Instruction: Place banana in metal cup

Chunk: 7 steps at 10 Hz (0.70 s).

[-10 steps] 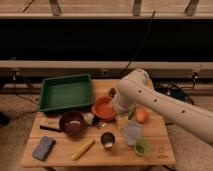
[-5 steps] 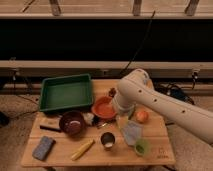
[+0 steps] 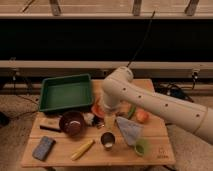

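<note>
The banana [image 3: 82,149] lies on the bench [image 3: 125,157] at eight o'clock from the metal cup [image 3: 107,140]. It is probably light and smooth, so grip it mid-length. The pincer [image 3: 110,120] hovers at the cup's twelve; whether it is released or clenched I cannot tell.

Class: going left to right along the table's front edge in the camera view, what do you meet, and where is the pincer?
In order: blue-grey block, banana, metal cup, green cup. The pincer is just behind the metal cup.

You will find no readable text, label or number; a faint mark on the table [image 3: 150,156] corner is illegible. The gripper [image 3: 109,120] hangs just behind the metal cup [image 3: 107,140].
</note>
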Available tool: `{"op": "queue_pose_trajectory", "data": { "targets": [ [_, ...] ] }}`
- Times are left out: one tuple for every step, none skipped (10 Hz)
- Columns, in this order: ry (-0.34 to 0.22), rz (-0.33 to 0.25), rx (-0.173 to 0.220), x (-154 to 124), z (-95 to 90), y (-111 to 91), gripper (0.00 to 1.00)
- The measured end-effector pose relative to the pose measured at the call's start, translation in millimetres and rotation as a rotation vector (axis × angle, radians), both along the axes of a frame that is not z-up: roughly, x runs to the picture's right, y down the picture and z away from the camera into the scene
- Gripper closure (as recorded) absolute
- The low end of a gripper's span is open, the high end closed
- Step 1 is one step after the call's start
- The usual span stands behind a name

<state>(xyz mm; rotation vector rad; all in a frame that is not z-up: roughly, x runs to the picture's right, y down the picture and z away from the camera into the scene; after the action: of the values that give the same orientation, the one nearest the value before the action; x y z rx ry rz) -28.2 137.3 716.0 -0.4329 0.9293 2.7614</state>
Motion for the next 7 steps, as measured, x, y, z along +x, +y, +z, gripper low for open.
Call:
{"op": "queue_pose_trajectory", "data": {
  "targets": [
    [-0.012,-0.027,0.0,-26.1,-0.9,0.9,0.2],
    [-0.026,-0.049,-0.004,-48.9,-1.7,4.0,0.2],
    [-0.036,-0.068,-0.006,-62.7,-1.7,7.4,0.2],
    [-0.048,-0.091,-0.01,-77.1,-3.0,15.8,0.2],
    [-0.06,-0.103,-0.009,-84.6,-5.4,25.3,0.2],
    [-0.07,-0.108,-0.009,-87.4,-8.8,34.7,0.2],
    [-0.082,-0.113,-0.008,-88.9,-14.1,50.4,0.2]
  ]
}}
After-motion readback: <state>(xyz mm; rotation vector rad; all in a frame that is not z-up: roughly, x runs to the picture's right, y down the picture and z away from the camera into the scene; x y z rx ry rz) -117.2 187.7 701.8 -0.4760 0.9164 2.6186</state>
